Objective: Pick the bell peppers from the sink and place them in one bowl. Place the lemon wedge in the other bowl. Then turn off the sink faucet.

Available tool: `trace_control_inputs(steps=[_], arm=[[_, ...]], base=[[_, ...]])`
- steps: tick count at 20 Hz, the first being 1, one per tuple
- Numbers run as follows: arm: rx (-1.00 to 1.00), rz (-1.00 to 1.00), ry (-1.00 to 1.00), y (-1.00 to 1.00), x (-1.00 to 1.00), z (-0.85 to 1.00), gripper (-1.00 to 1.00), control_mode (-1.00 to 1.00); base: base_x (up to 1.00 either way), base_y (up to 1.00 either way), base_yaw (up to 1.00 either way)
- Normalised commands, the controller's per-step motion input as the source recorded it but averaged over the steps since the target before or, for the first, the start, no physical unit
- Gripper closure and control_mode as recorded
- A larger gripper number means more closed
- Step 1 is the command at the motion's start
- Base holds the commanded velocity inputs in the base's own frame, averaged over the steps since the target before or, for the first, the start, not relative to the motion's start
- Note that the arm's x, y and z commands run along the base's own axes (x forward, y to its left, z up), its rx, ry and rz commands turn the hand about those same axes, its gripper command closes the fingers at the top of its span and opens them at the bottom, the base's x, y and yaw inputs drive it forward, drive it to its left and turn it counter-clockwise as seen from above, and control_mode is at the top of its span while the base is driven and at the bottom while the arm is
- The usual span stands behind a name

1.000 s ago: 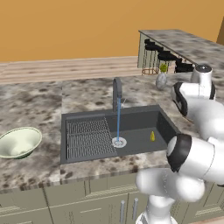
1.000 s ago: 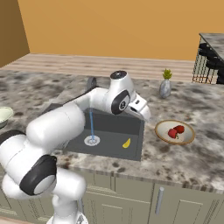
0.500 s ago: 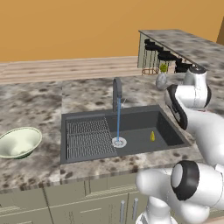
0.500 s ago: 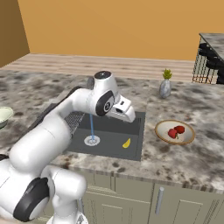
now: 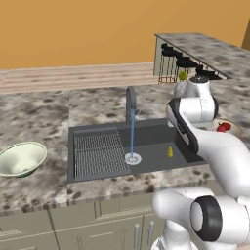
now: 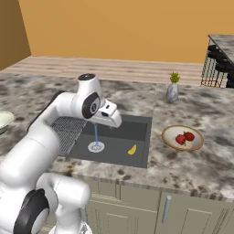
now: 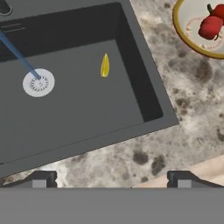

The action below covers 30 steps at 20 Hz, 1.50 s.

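Two red bell peppers (image 6: 185, 138) (image 7: 211, 24) lie in the shallow tan bowl (image 6: 171, 136) (image 7: 191, 31) on the counter right of the sink (image 5: 151, 146) (image 7: 87, 109). On the sink floor rests the yellow lemon wedge (image 5: 170, 152) (image 6: 132, 149) (image 7: 104, 65), right of the round drain (image 7: 39, 82). The deeper green bowl (image 5: 22, 158) stands left of the sink and holds nothing. Water runs from the faucet (image 5: 130, 100) onto the drain. My gripper (image 7: 111, 180) hovers high over the sink's front right part, open, nothing between its fingers.
A ridged wire rack (image 5: 100, 154) fills the sink's left half. A small vase with a plant (image 6: 172, 91) stands on the counter behind the tan bowl. Dark bar stools (image 5: 180, 63) stand beyond the counter at the back right.
My arm has swung left, from beside the tan bowl to above the sink. The gripper stayed open. The peppers, lemon wedge and bowls have not moved.
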Motion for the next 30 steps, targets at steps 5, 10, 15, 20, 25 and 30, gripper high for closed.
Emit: trace_control_inputs(steps=[5,10,15,20,25,30], arm=[[0.0,0.0,0.02,0.09,0.0,-0.29,-1.0,-1.0],[0.03,0.0,0.0,-0.11,0.0,-0.46,-1.0,-1.0],[0.04,0.0,0.0,-0.16,0.0,-0.37,-1.0,-1.0],[0.01,0.0,0.02,-0.23,0.0,-0.17,-1.0,-1.0],[0.0,-0.05,0.0,0.03,0.23,-0.16,-1.0,-1.0],[0.0,-0.2,0.0,0.26,0.39,-0.01,-1.0,-1.0]], base=[[0.0,0.0,0.0],[0.0,0.0,0.0],[0.0,0.0,0.0],[0.0,0.0,0.0],[0.0,0.0,0.0],[0.0,0.0,0.0]])
